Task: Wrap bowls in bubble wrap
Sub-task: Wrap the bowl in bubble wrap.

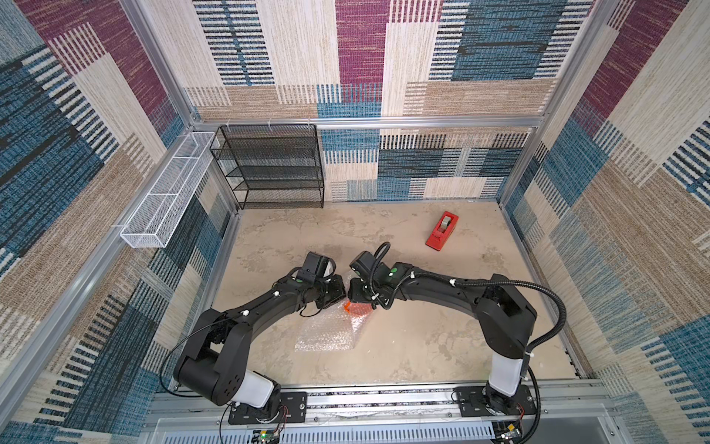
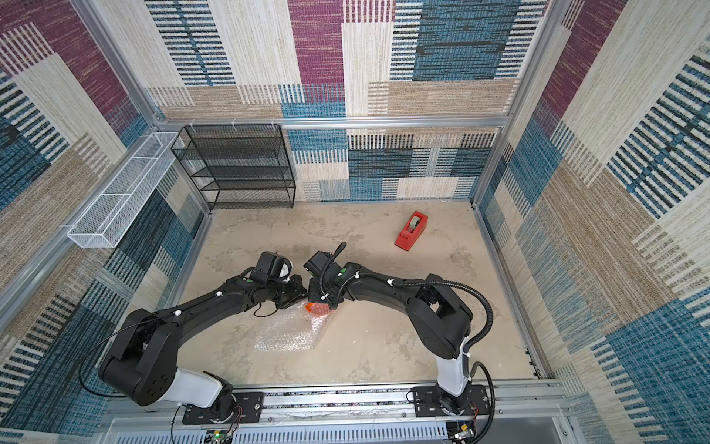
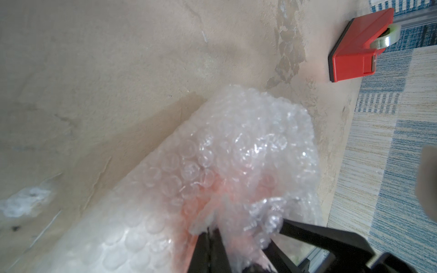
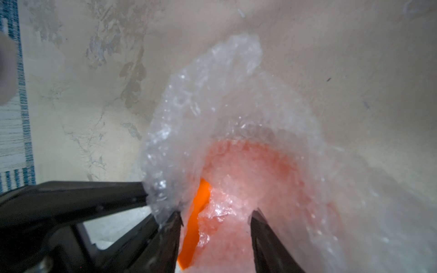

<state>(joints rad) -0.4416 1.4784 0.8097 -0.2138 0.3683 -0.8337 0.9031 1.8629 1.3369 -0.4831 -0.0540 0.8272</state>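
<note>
A: Both top views?
B: Orange bowl sits just under the right gripper; bubble wrap trails to the front left from it.
A: Left wrist?
B: Left gripper is pinching bubble wrap over the bowl.
A: Right wrist?
B: Jaws spread, partly covered rim between them.

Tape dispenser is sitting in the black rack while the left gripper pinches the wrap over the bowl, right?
Not quite. The tape dispenser is not in the rack; it stands on the table, out in the open, as both top views show. The rest holds: the left gripper pinches the wrap over the bowl.
</note>
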